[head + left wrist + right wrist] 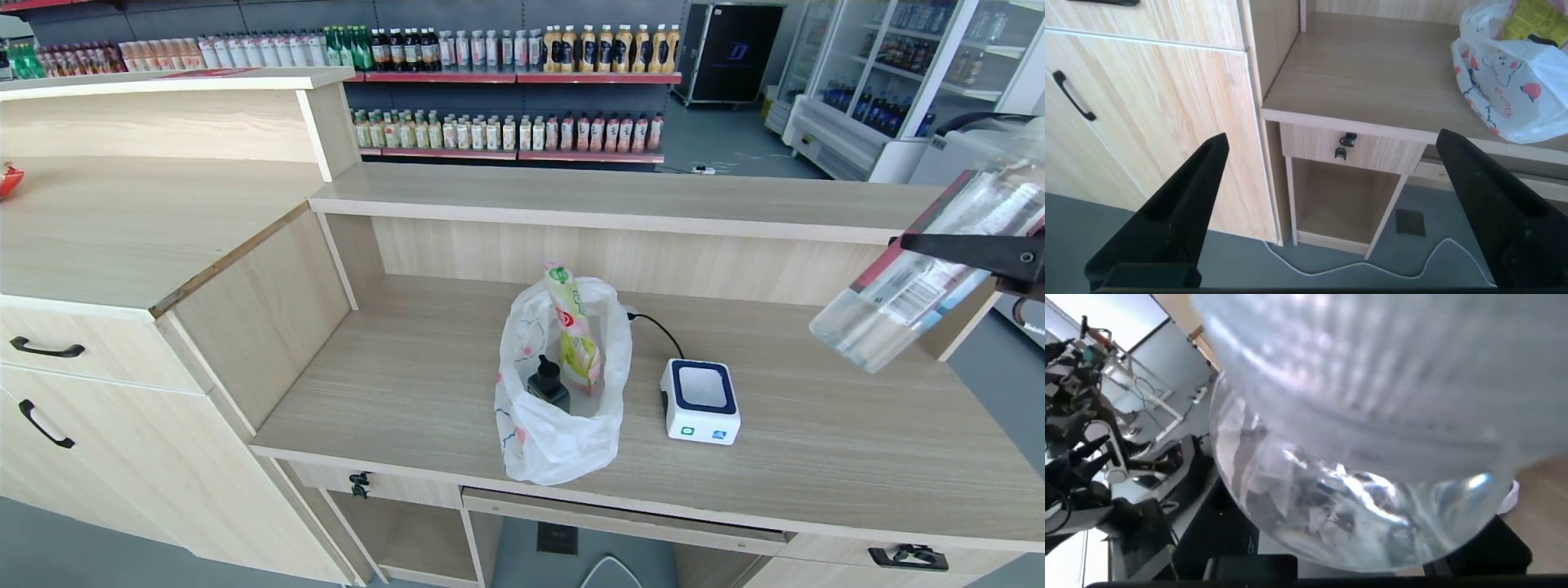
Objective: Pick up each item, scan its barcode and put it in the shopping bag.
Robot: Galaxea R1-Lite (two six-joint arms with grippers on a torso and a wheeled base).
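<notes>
A clear water bottle [922, 278] with a red-edged label and a barcode hangs tilted in the air at the far right, above the counter's right end. My right gripper [992, 257] is shut on the bottle, whose ribbed cap [1372, 449] looms close in the right wrist view. The white scanner [700, 400] with a dark-framed window sits on the counter, well below and left of the bottle. A white shopping bag [555, 392] stands open left of the scanner, holding a green-yellow snack pouch [574, 335] and a dark bottle [548, 381]. My left gripper [1331, 220] is open, low beside the counter's front.
The wooden counter [857, 441] has a raised back ledge [620, 200] and a taller side counter [147, 220] on the left. The scanner's black cable [657, 327] runs toward the back wall. Drawers with black handles [908, 557] line the front. Drink shelves stand behind.
</notes>
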